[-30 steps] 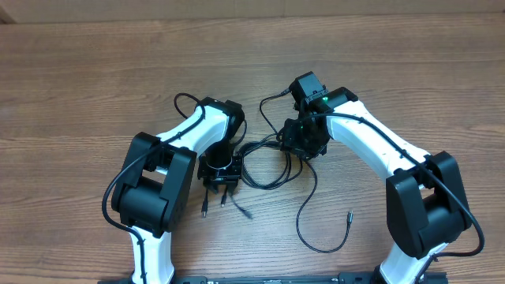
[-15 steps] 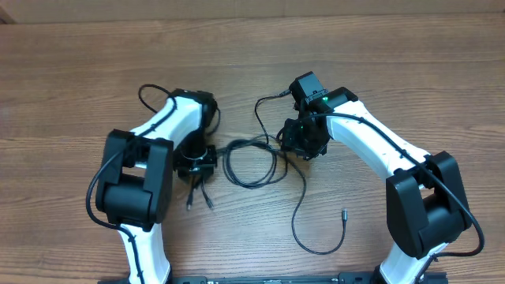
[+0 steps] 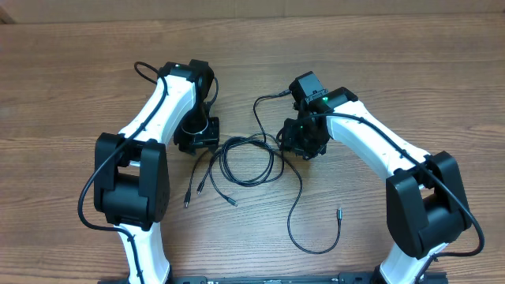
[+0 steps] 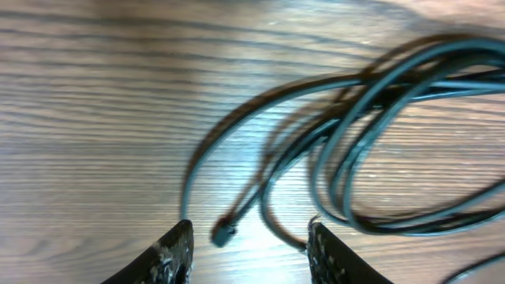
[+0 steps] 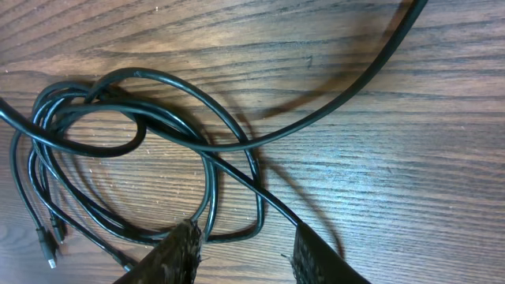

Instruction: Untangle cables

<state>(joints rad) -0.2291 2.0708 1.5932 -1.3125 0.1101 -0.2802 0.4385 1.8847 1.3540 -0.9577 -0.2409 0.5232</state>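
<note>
Wood tabletop [image 3: 394, 71] bears the cables [image 3: 248, 162]; left end effector [image 4: 251, 235] apart, empty; right end effector [image 5: 246, 237] apart, straddling them.

The left gripper [image 3: 199, 139] has swung further left and away from the robot's base, its jaws spreading wider; the cables [image 3: 248, 162] shift leftward after it; the loose plug end [image 3: 338, 211] on the right draws inward

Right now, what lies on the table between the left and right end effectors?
Only the looped cables lie there; the overhead view shows it.
</note>
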